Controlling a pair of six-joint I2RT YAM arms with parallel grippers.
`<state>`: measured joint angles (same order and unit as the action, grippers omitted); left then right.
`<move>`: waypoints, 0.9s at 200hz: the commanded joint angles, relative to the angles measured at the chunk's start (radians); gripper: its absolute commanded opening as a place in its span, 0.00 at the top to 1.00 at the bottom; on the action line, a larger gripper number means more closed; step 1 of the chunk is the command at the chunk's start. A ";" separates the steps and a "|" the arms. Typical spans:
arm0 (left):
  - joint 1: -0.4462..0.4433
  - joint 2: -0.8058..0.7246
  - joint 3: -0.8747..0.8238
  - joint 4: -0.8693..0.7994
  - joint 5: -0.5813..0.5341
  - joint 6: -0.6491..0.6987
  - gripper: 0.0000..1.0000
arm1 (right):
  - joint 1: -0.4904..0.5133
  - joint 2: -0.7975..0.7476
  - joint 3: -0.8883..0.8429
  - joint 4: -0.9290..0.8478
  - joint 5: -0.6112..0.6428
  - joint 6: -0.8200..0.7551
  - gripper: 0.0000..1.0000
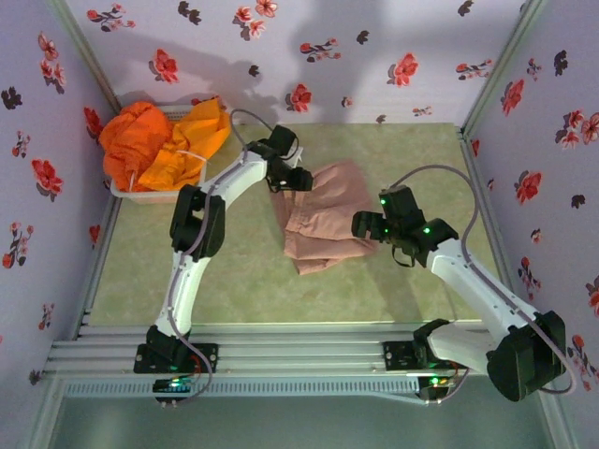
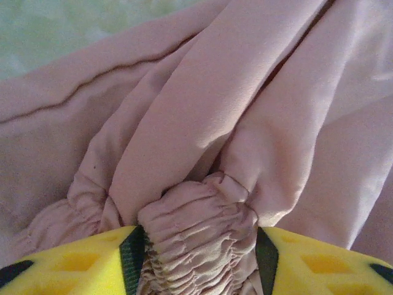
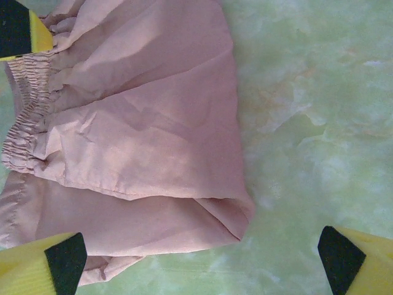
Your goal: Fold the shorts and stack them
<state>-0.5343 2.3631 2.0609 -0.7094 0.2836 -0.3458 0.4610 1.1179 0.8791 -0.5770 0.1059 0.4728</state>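
Note:
The dusty pink shorts (image 1: pixel 323 220) lie rumpled on the green table mid-field. My left gripper (image 1: pixel 292 180) is at their far left edge. In the left wrist view, the gathered elastic waistband (image 2: pixel 196 227) is bunched between the yellow fingers (image 2: pixel 80 264) and touches both pads of the left gripper (image 2: pixel 199 261). My right gripper (image 1: pixel 367 224) hovers at the shorts' right side. It stands open (image 3: pixel 202 261) over the folded hem corner (image 3: pixel 233 215), touching nothing. Two bright orange shorts (image 1: pixel 140 140) (image 1: pixel 197 136) are heaped in the basket.
A white mesh basket (image 1: pixel 159 195) sits at the far left corner against the floral wall. Bare green table (image 3: pixel 307 123) lies to the right of the pink shorts and in front of them. Floral walls enclose the table on three sides.

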 commanded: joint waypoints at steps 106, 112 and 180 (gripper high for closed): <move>-0.026 -0.321 -0.157 -0.024 -0.108 -0.034 1.00 | -0.019 0.008 -0.035 0.040 -0.001 0.015 0.01; -0.023 -0.336 -0.172 -0.023 -0.114 -0.039 1.00 | -0.018 0.011 -0.035 0.041 -0.003 0.016 0.01; 0.081 -0.404 -0.491 0.146 -0.114 -0.098 1.00 | -0.019 0.046 -0.035 0.048 -0.022 0.015 0.01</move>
<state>-0.5060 1.9640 1.6882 -0.6350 0.1905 -0.3988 0.4492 1.1492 0.8516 -0.5442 0.0940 0.4763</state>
